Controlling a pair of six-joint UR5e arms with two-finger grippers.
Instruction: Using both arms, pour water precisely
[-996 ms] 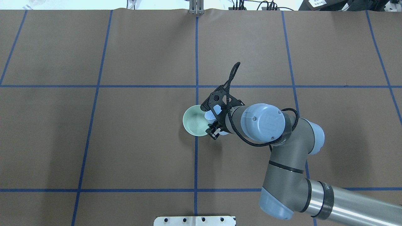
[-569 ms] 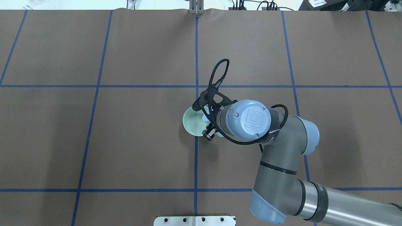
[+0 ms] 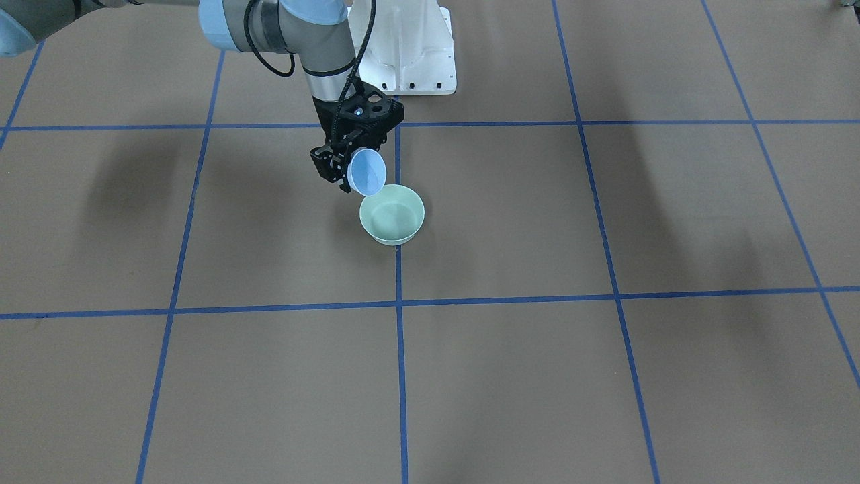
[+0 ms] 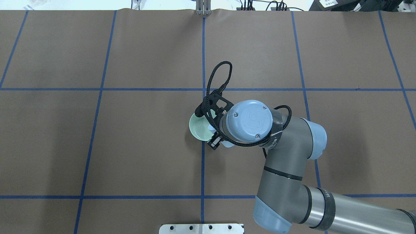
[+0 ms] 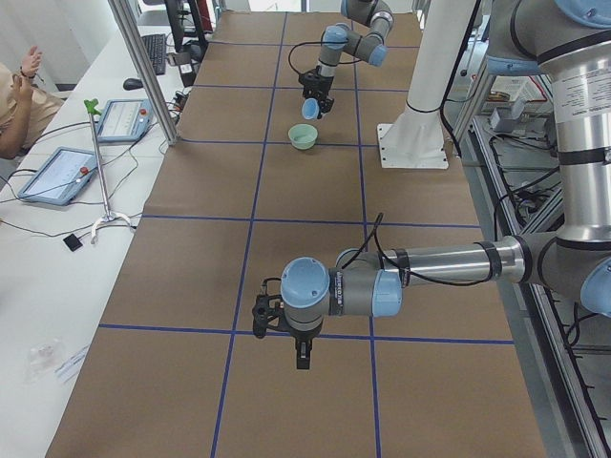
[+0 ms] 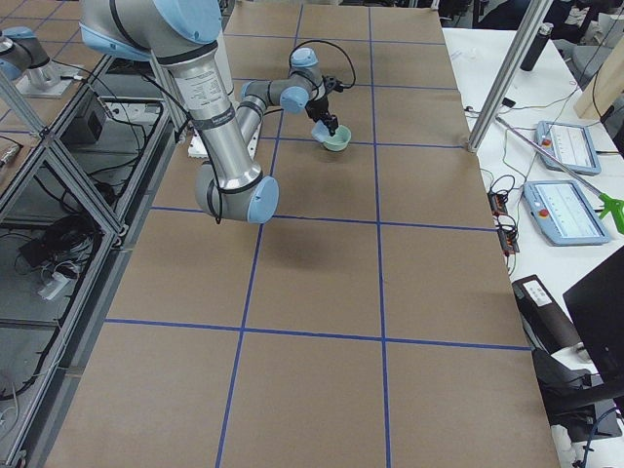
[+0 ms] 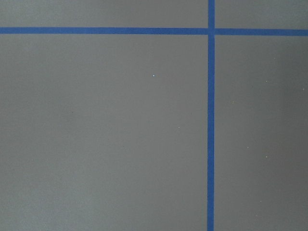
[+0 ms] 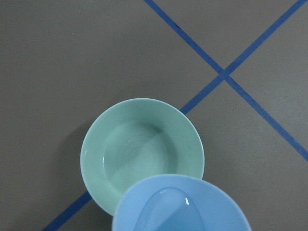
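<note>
My right gripper [image 3: 349, 169] is shut on a light-blue cup [image 3: 367, 172] and holds it tilted, mouth toward a pale green bowl [image 3: 392, 215], just above the bowl's near rim. In the overhead view the right wrist covers most of the cup; the bowl [image 4: 198, 127] peeks out on its left. The right wrist view shows the cup's lip [image 8: 180, 204] with water pooled in it over the bowl [image 8: 139, 149], which holds a little clear water. My left gripper [image 5: 300, 355] hangs low over bare table far from the bowl; it is open.
The white bolted pedestal [image 3: 410, 54] stands behind the bowl. Blue tape lines [image 4: 203, 65] grid the brown table cover. Tablets [image 5: 55, 174], a stand and an operator are along the side bench in the exterior left view.
My right wrist has shifted left and turned, bringing the cup further over the bowl and tipping it more. The bowl has not moved.
</note>
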